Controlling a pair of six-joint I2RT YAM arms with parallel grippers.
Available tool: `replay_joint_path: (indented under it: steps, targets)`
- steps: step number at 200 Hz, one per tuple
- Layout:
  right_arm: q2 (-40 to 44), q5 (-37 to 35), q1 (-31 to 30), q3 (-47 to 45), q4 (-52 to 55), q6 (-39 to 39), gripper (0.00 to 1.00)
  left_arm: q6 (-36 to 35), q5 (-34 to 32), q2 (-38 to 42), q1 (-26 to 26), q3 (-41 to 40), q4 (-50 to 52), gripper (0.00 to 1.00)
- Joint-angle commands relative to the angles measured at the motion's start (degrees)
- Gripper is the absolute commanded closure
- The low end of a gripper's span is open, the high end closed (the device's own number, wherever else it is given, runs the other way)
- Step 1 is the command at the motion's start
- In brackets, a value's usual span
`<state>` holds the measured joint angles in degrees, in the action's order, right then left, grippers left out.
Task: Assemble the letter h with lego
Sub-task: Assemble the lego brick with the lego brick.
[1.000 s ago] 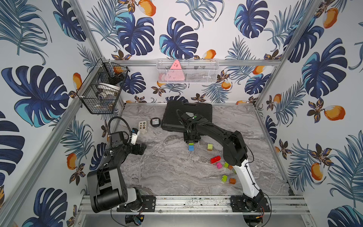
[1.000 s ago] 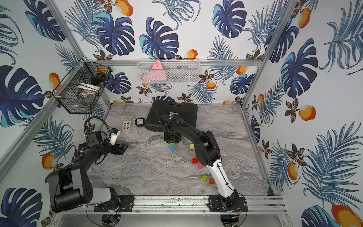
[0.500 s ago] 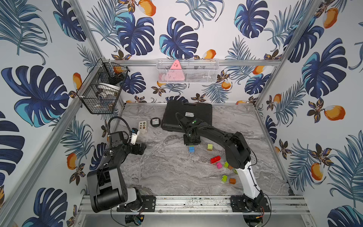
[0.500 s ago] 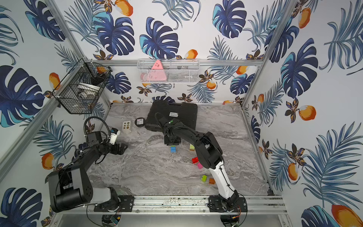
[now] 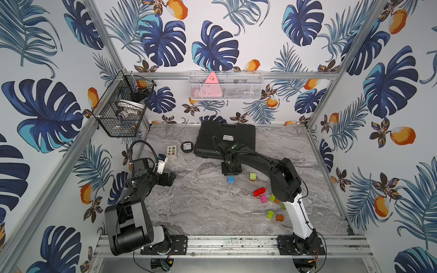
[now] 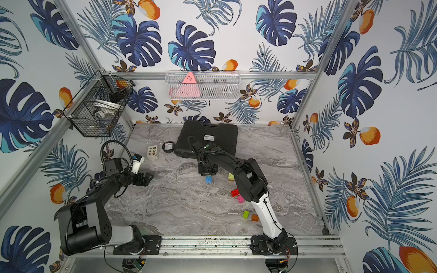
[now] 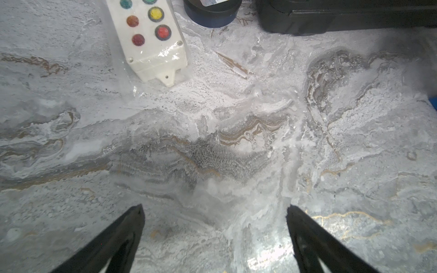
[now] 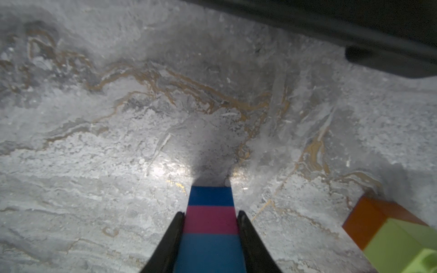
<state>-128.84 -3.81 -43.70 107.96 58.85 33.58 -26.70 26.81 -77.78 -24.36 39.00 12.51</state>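
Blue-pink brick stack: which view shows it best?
Right wrist view: brick stack close up in the right gripper, colour bands clear. Both top views show only its blue end; the left wrist view hardly any.

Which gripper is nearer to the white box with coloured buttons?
Left. The white box lies just ahead of the open left gripper; the right gripper, shut on a brick stack, is farther away, near the black case.

colours on the marble

the table [image 5: 201, 212] is grey marble with tan veins. the walls [image 5: 390, 165] are white, printed with blue leaves and orange fruit. the brick stack [image 8: 210, 219] runs blue, pink, blue. a few orange bricks [image 8: 364, 217], several lime bricks [image 8: 397, 243], one red brick [image 5: 259, 192]. the white box [image 7: 151, 54] has red, yellow and what look like green buttons.
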Motion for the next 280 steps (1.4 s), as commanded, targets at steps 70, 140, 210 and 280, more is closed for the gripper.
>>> replay_joint_path:
  steps: [70,140,210,280]
  targets:
    - [12.02,-3.51,8.80,-0.69,7.47,-4.92,0.80,0.32,0.97,0.05,-0.25,0.48,0.32,0.01]
    - [14.20,-3.32,19.84,-4.86,2.61,-8.67,0.80,0.04,1.34,0.25,-0.45,0.35,0.41,0.01]
    - [8.86,-3.61,20.03,-5.17,1.20,-8.15,0.80,0.06,1.14,-0.09,-0.50,0.46,0.50,0.01]
    - [6.33,-1.72,19.92,-6.25,-1.98,-8.01,0.81,-0.37,1.23,-1.09,-0.47,0.99,0.82,0.01]
